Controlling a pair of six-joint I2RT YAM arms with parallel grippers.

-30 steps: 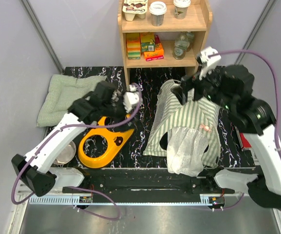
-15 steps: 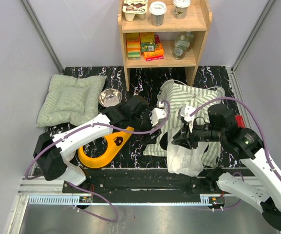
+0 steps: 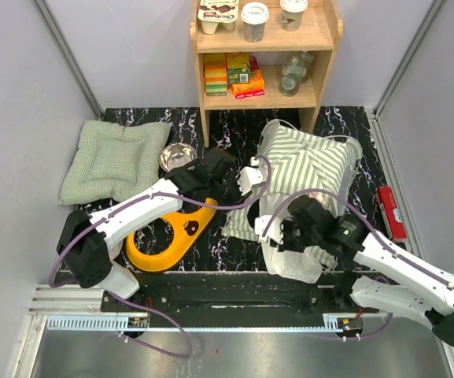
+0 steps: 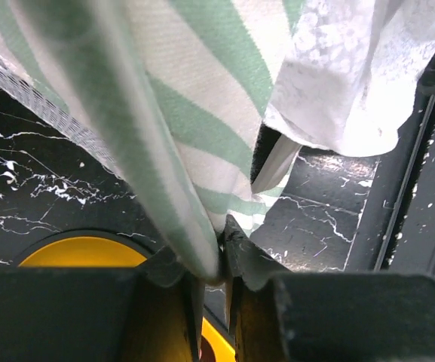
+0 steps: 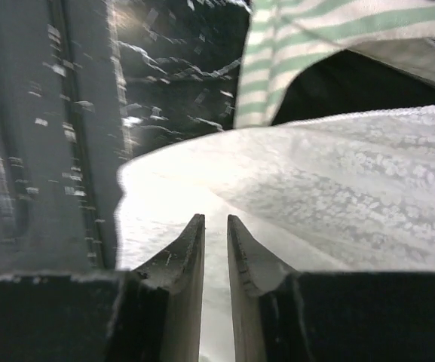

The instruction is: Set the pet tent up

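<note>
Black marbled table (image 3: 132, 118), grey walls on three sides. Tent (image 3: 309, 161) lies collapsed on it, directly in front of the shelf (image 3: 330, 47), with a thin white pole along the edge nearest the shelf and the mesh (image 3: 293, 264) flap on the far side from it.

Judged light: limp cloth over springy poles. It will likely sag and slide rather than lift as one. The mesh looks easy to snag. The striped hem or a pole line appears the sounder hold.

Left gripper (image 4: 215, 253) is clenched on a fold of the striped edge, forward and left of the shelf. Right gripper (image 5: 215, 219) sits at the mesh, fingers nearly together with a slit between. Whether mesh is caught, I cannot tell.
</note>
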